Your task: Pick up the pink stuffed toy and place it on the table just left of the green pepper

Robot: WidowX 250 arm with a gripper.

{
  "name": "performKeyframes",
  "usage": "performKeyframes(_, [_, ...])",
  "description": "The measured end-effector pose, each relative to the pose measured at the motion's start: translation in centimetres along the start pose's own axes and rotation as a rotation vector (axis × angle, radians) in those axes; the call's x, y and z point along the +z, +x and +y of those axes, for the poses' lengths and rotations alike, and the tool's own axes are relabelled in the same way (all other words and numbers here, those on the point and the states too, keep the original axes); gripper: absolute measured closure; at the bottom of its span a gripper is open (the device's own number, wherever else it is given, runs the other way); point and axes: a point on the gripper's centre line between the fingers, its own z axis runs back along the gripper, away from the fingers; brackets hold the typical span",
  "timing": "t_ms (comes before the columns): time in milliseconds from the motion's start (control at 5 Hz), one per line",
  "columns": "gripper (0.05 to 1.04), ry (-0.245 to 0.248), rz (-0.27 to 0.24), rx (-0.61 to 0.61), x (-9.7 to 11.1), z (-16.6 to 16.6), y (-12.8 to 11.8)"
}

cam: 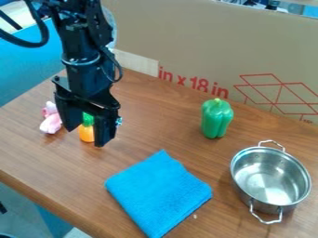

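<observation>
The black gripper [86,137] hangs low over the left part of the wooden table, its two fingers spread apart. An orange toy with a green top [86,134] shows in the gap between them; whether the fingers touch it I cannot tell. Just left of the gripper lies a pink soft toy [51,122], partly behind the arm. A green bell pepper [216,119] stands upright toward the back, right of the gripper. The folded blue cloth [158,193] lies flat nearer the front, and a metal pot [271,179] with two handles stands at the right.
A large cardboard panel [199,42] rises along the table's back edge. The wooden table [43,158] has its front edge at lower left. A blue surface [25,69] is behind the arm at the left.
</observation>
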Motion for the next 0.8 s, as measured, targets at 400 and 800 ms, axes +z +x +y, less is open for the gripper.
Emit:
performKeyframes(400, [0.082,-0.024,0.014,0.028,0.2,2.3,-1.3])
performKeyframes(800, [0.082,0.043,-0.049,0.286,1.1,10.0,-0.7])
